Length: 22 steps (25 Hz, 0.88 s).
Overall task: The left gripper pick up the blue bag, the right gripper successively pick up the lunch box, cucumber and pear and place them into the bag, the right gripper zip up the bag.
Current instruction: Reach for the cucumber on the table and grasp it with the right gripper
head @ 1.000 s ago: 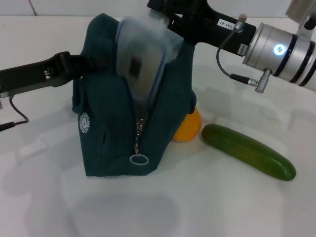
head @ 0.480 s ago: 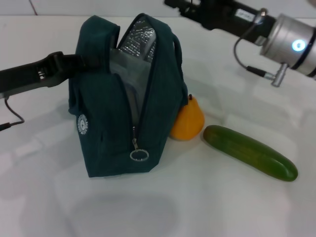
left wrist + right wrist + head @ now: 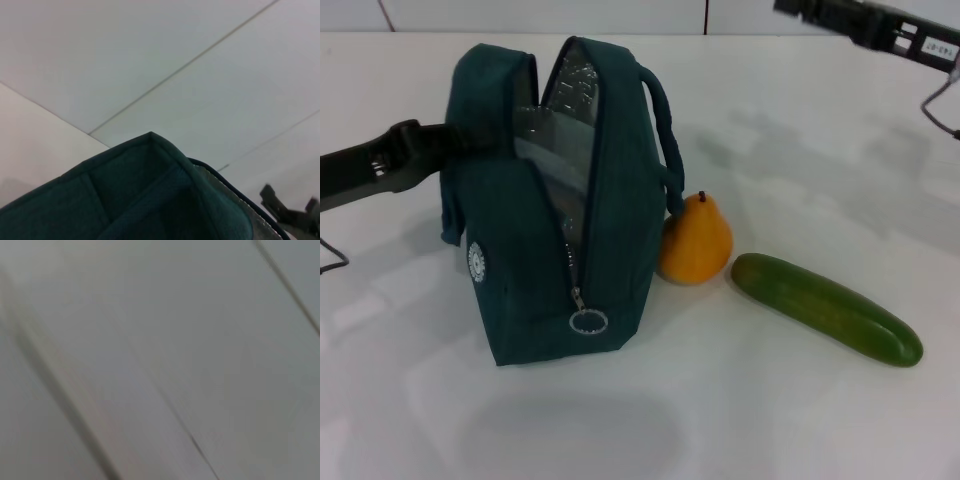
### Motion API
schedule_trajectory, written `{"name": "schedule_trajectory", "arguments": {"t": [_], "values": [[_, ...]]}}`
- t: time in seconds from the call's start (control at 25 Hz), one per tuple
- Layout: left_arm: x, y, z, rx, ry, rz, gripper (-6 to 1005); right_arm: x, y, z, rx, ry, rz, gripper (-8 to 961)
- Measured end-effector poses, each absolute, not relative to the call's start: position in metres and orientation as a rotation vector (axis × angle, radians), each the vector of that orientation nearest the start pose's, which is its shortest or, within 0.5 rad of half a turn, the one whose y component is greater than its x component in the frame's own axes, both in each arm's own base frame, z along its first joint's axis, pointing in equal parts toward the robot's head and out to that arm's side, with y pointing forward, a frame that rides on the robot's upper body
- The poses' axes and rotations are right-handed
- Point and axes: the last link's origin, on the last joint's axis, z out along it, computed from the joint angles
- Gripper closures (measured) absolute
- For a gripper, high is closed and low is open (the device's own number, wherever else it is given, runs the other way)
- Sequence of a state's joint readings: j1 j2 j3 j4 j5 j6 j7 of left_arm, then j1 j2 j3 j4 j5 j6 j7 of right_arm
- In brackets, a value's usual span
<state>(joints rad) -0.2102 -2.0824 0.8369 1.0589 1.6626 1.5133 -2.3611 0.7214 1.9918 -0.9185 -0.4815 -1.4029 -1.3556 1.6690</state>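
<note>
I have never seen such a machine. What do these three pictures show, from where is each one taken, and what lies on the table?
This is a two-armed robot packing a lunch bag. The wide picture comes from a camera on its head. The left gripper holds the blue bag upright and unzipped on the white table. The pear touches the bag, and the cucumber lies beside the pear. The right gripper is raised at the far edge. The other pictures come from wrist cameras: the left shows the bag's top, the right only a blurred pale surface.

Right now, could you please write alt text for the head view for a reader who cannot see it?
An open blue bag stands on a white table, its side held by the left gripper. A pear touches the bag, a cucumber lies beside the pear, and the right gripper is at the upper edge.
</note>
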Motion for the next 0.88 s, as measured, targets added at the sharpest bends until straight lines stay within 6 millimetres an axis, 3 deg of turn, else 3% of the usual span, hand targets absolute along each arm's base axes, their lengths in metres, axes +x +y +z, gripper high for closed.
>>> {"name": "schedule_trajectory", "arguments": {"t": [0.24, 0.52, 0.88], "values": [[-0.282, 0.297, 0.073, -2.104, -1.659, -1.097, 955, 0.188, 0.41, 0.046, -2.651, 0.804, 0.758, 67], [-0.282, 0.297, 0.071, -2.106, -1.666, -1.099, 954, 0.175, 0.41, 0.063, -2.792, 0.684, 0.181, 72], [-0.281, 0.298, 0.071, -2.108, -1.663, -1.104, 954, 0.136, 0.398, 0.037, -2.838, 0.641, -0.382, 80]]}}
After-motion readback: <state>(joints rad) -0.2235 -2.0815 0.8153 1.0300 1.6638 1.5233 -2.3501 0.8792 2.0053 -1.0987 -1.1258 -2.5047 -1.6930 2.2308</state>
